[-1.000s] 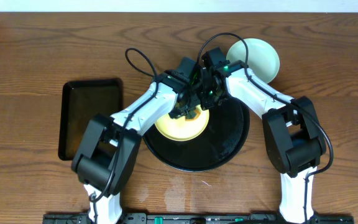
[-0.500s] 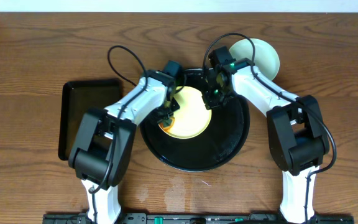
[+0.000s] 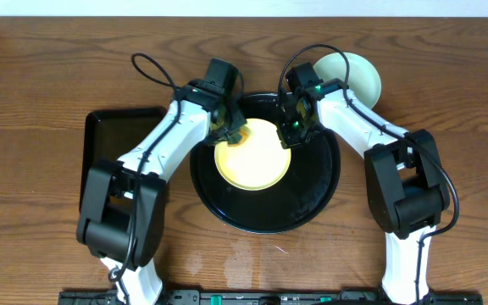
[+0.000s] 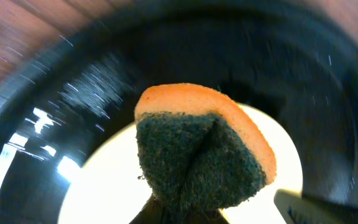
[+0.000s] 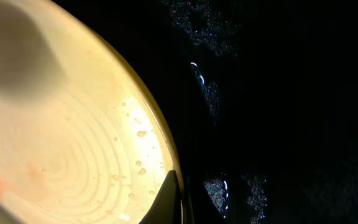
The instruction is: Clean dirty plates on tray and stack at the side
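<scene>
A pale yellow plate (image 3: pixel 252 157) lies in the round black tray (image 3: pixel 312 199). My left gripper (image 3: pixel 231 133) is shut on an orange sponge with a dark green scrub face (image 4: pixel 201 152), held over the plate's upper left edge. My right gripper (image 3: pixel 293 130) is shut on the plate's right rim; the wrist view shows one finger (image 5: pixel 169 202) inside the rim of the wet yellow plate (image 5: pixel 61 143). A pale mint-green plate (image 3: pixel 356 74) sits on the table beyond the tray, at the back right. A third plate is out of view.
A smaller rectangular black tray (image 3: pixel 124 148) lies on the wooden table left of the round tray. Both arms cross over the round tray's back half.
My left gripper has moved with the sponge from the plate's middle back to its upper left edge. The yellow plate has stayed in about the same place in the tray. The right gripper stays on the rim.
</scene>
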`<state>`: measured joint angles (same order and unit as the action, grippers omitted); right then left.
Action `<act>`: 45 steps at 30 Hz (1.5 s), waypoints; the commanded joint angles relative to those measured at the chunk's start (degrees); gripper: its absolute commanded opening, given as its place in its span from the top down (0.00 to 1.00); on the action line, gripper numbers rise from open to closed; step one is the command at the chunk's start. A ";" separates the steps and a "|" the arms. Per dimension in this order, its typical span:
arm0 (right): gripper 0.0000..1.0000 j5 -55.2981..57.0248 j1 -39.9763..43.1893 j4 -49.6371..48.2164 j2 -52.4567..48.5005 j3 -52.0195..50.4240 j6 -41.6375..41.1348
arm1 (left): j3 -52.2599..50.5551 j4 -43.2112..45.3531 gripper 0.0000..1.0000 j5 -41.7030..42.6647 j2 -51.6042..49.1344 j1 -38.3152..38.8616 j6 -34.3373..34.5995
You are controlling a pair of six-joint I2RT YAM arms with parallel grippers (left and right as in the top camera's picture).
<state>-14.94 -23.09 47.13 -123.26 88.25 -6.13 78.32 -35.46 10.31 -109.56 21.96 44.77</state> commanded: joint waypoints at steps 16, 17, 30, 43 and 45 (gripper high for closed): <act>0.99 4.00 0.66 1.07 -1.25 -0.11 -0.24 | -1.49 -13.70 0.93 -14.97 -5.60 1.16 -0.13; 0.99 4.00 0.66 1.18 -1.25 0.04 -0.24 | -1.29 -14.73 0.92 -16.70 -5.38 0.63 -0.11; 0.99 6.23 -0.26 6.29 1.53 6.45 2.40 | 1.55 -14.43 0.92 -18.51 13.46 -7.50 -2.80; 0.99 49.42 -14.14 4.87 12.68 12.50 14.05 | -1.22 -17.62 0.93 -18.45 21.55 -29.07 -11.34; 0.99 56.81 -16.15 3.26 13.68 12.57 18.23 | -1.70 -17.81 0.93 -18.38 20.68 -31.12 -11.34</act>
<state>22.44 -36.18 52.05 -112.75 99.09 3.64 78.04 -52.82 -7.35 -87.31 -6.00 35.18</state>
